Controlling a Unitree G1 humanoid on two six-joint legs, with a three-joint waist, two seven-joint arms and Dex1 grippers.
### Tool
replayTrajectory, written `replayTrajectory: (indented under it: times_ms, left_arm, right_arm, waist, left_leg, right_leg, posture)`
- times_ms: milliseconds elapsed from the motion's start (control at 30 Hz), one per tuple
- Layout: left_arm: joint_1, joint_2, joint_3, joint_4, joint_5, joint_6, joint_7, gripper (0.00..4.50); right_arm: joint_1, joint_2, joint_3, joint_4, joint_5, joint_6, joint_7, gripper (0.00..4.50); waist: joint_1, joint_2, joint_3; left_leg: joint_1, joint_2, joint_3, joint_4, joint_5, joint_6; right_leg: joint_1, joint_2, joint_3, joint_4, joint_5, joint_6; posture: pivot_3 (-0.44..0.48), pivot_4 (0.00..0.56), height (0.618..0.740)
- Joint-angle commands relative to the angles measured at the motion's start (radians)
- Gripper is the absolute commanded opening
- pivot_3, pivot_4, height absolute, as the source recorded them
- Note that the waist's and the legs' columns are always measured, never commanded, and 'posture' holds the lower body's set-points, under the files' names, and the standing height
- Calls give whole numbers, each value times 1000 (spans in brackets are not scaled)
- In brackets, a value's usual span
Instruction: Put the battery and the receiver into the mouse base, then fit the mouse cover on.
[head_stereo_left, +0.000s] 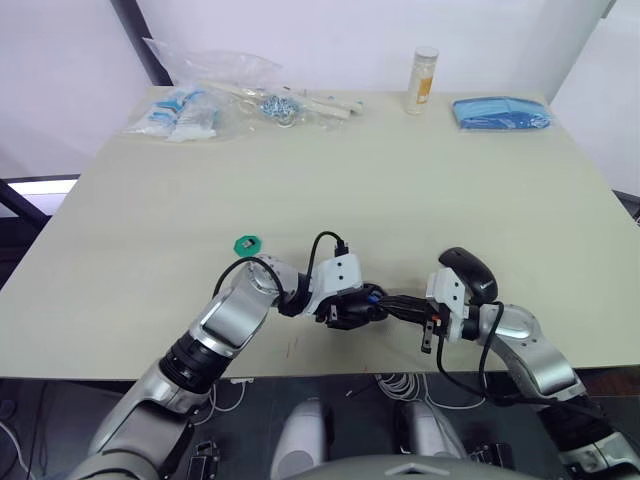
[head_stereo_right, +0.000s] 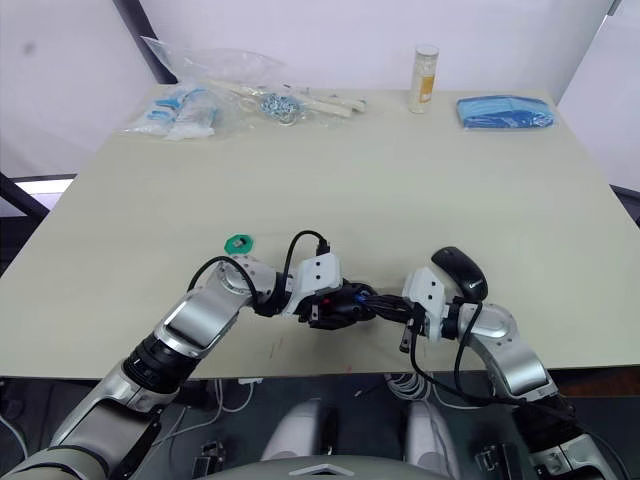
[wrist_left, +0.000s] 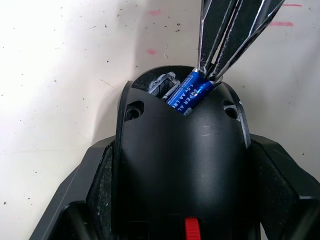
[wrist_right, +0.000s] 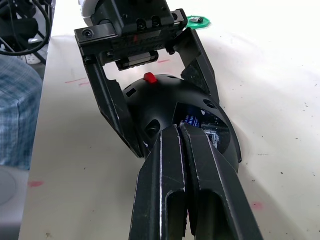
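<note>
The black mouse base with its red scroll wheel sits between the fingers of my left gripper, which is shut on it near the table's front edge. The blue battery lies tilted in the base's open compartment. My right gripper is shut empty, its fingertips against the battery's upper end, coming in from the right. The glossy black mouse cover lies on the table just behind my right wrist. A small dark receiver rests on a green disc to the left.
Along the far edge lie clear plastic bags with small parts, a tall vial and a blue folded cloth. Bare table stretches across the middle. The front edge runs close under both arms.
</note>
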Motion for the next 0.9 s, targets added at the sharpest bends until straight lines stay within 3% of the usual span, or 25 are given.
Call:
replayTrajectory:
  times_ms: [33,400,700,900]
  left_arm:
    - [32,16,-56,26,15,46,-12,2990]
    - [38,19,-58,14,12,55,-7,2990]
    - [26,2,-62,48,19,29,2,2990]
    - [20,-6,-61,66,24,12,6,2990]
  right_arm:
    - [-7,9,38,86,-71,26,-23,57]
    - [-23,-46,116,103,-153,140,-12,57]
    - [58,-25,-54,-19,-27,-56,-24,57]
    - [135,-67,-147,-67,90,-45,47,57]
  waist:
    - [-1,0,0]
    - [-9,0,-8]
    - [1,2,-7]
    - [3,4,-3]
  left_leg:
    - [0,0,0,0,0,0]
    - [6,2,2,0,0,0]
    - [2,1,3,-1,0,0]
    - [2,1,4,0,0,0]
  right_leg:
    - [0,0,0,0,0,0]
    - [2,1,2,2,0,0]
    - [0,1,2,1,0,-1]
    - [0,0,3,1,0,0]
  posture:
    - [0,150,740]
    - [0,150,740]
    - [0,150,740]
    - [0,150,740]
